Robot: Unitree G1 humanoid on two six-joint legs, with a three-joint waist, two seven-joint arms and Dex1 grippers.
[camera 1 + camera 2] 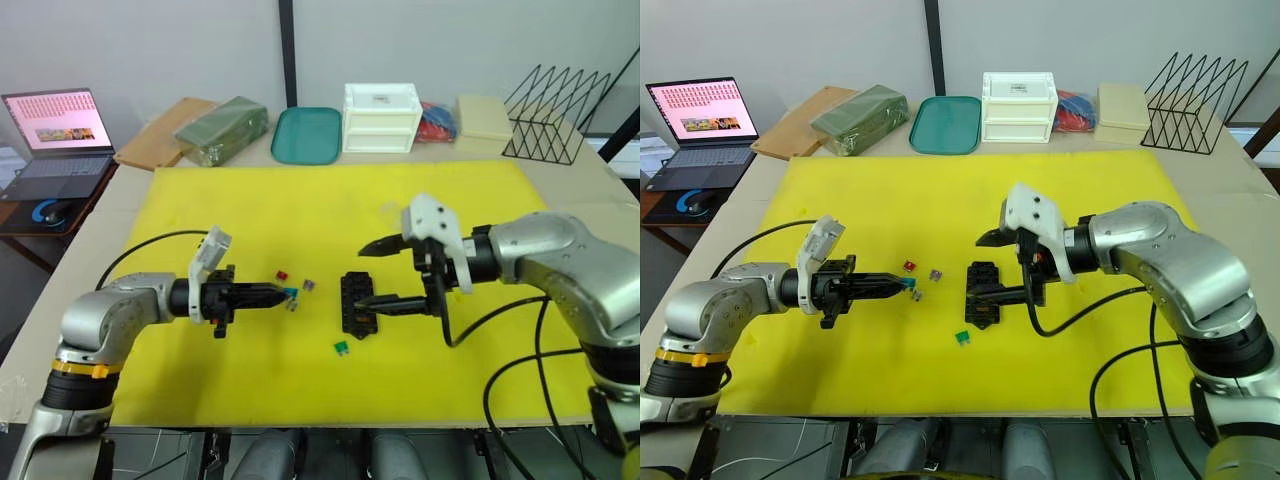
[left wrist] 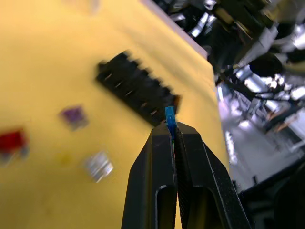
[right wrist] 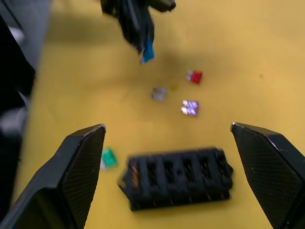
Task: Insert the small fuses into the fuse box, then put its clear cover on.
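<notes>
The black fuse box (image 1: pixel 356 303) lies on the yellow mat (image 1: pixel 250 200) at centre. My left gripper (image 1: pixel 285 293) is shut on a teal fuse (image 2: pixel 169 117), held a little to the box's left. Loose fuses lie on the mat under and around its tip: red (image 1: pixel 282 274), purple (image 1: pixel 308 285), grey (image 1: pixel 917 295). A green one (image 1: pixel 341 348) lies in front of the box. My right gripper (image 1: pixel 372 273) stands open just right of the box, one finger above the box, the other farther back. A faint clear cover (image 1: pixel 392 208) lies on the mat behind it.
Along the table's back edge stand a wooden board (image 1: pixel 165 130), a green box (image 1: pixel 222 128), a teal tray (image 1: pixel 305 135), a white drawer unit (image 1: pixel 381 117), a cream block (image 1: pixel 485 115) and a black wire rack (image 1: pixel 560 115). A laptop (image 1: pixel 55 130) sits on a side table at the left.
</notes>
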